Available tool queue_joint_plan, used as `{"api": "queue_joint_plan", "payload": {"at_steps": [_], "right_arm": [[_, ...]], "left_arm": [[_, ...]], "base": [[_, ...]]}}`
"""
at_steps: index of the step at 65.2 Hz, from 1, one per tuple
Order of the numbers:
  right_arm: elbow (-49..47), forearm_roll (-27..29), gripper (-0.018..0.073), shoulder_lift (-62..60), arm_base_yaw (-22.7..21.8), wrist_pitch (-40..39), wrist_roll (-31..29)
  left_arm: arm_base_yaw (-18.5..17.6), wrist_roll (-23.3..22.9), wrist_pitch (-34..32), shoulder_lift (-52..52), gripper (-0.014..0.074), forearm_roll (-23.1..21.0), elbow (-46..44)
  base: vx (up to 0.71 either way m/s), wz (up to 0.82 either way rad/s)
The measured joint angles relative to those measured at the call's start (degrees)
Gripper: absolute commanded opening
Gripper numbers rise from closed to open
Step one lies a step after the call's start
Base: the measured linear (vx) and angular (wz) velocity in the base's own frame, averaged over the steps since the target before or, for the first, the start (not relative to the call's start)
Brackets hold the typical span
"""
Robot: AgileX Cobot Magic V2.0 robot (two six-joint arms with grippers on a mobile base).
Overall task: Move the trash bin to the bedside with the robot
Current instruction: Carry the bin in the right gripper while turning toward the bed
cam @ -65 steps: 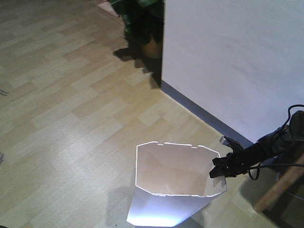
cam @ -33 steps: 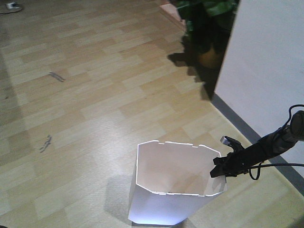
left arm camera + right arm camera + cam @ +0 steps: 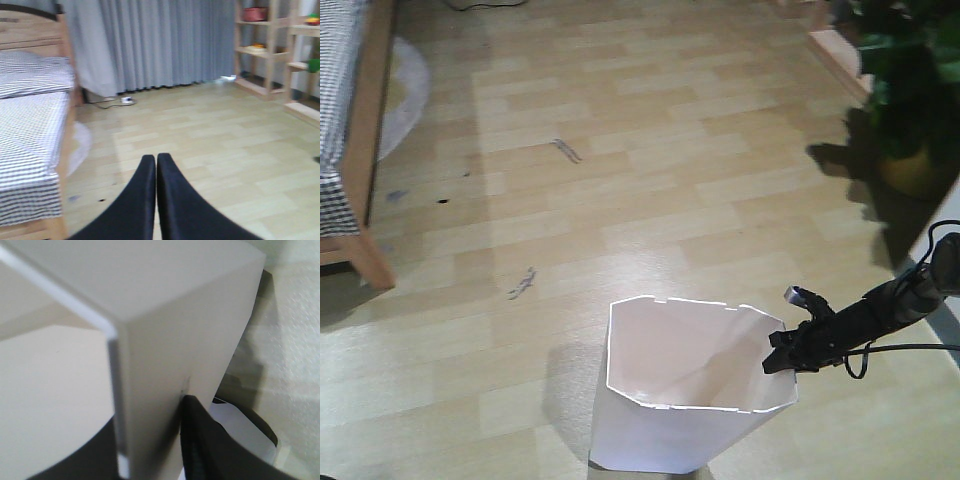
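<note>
"White plastic, thin in the wall. I'd judge the trash bin (image 3: 690, 400) light and rather floppy. Where is it?"

"Held upright above the wooden floor (image 3: 650, 170), low in the front view, mouth open upward. The bed (image 3: 345, 130) is well apart from it, at the far left edge."

"And the hold?"

"The right gripper (image 3: 783, 353) sits at the rim's right-hand corner. Its wrist view shows this close up: the bin's wall runs between the two dark fingers (image 3: 200, 450), so they are clamped on it."

"A wall like that would likely bow if squeezed hard or hauled quickly, and smooth plastic may slip. A corner, where the fold stiffens it, seems the sound place to take it."

"The left gripper (image 3: 156, 195)?"

"Only its own wrist view shows it — fingers pressed together, holding nothing. That camera sees no bin at all, but it gives the grey curtains (image 3: 165, 45) and wooden shelves (image 3: 270, 50) beyond the bed. The front camera misses those, yet it alone shows the whole bin and the gap to the bed."
</note>
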Motion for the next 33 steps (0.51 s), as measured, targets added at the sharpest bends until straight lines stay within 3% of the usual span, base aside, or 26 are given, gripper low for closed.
{"api": "queue_joint_plan", "payload": {"at_steps": [20, 33], "right_arm": [[0.00, 0.24, -0.0005, 0.00, 0.17, 0.28, 0.00], [0.00, 0.31, -0.0005, 0.00, 0.44, 0.96, -0.06]], "left_arm": [[0.00, 0.00, 0.00, 0.00, -0.0006, 0.00, 0.00], [0.00, 0.00, 0.00, 0.00, -0.0006, 0.00, 0.00]], "base": [[0.15, 0.52], [0.16, 0.30]]}}
